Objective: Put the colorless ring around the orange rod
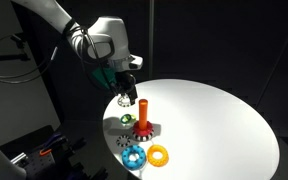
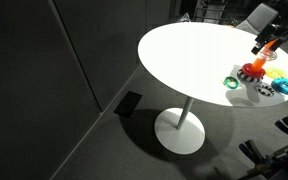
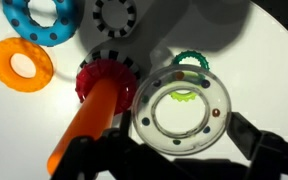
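In the wrist view my gripper [image 3: 180, 126] is shut on the colorless ring [image 3: 220, 108], a clear ring with small dots in its rim, held flat between both fingers. It hangs just right of the orange rod [image 3: 89, 120], which stands upright on its red toothed base [image 3: 109, 75]. The ring is above table level, over the green ring [image 3: 191, 61]. In both exterior views the gripper [image 1: 124, 96] [image 2: 267, 43] hovers beside the top of the orange rod [image 1: 143, 110] [image 2: 253, 66].
A blue dotted ring [image 3: 42, 20] [image 1: 134, 155], a flat yellow-orange ring [image 3: 22, 64] [image 1: 158, 154] and a dark toothed ring [image 3: 114, 15] lie near the rod. All sit near the edge of the round white table [image 1: 214, 120] [image 2: 184, 50].
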Robot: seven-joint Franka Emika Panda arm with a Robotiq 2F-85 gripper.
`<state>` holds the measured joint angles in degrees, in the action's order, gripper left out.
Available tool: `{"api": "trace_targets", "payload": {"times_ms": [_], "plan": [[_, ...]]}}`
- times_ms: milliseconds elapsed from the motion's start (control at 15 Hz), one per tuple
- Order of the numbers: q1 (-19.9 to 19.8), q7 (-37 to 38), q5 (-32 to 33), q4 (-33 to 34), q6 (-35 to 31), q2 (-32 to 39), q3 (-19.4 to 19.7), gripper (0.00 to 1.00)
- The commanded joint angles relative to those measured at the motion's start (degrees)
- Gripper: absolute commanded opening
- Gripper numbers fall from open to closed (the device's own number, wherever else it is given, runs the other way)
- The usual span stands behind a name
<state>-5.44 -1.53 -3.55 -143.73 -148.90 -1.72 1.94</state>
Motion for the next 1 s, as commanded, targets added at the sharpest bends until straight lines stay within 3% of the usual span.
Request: {"api": "trace_targets", "payload": {"times_ms": [0,933], "plan": [[0.1,1.3,2.0,3.0,4.7,-2.5,1.2,0.69],[-2.1,1.9,6.1,9.3,11.5,-2.8,4.8,0.69]]}}
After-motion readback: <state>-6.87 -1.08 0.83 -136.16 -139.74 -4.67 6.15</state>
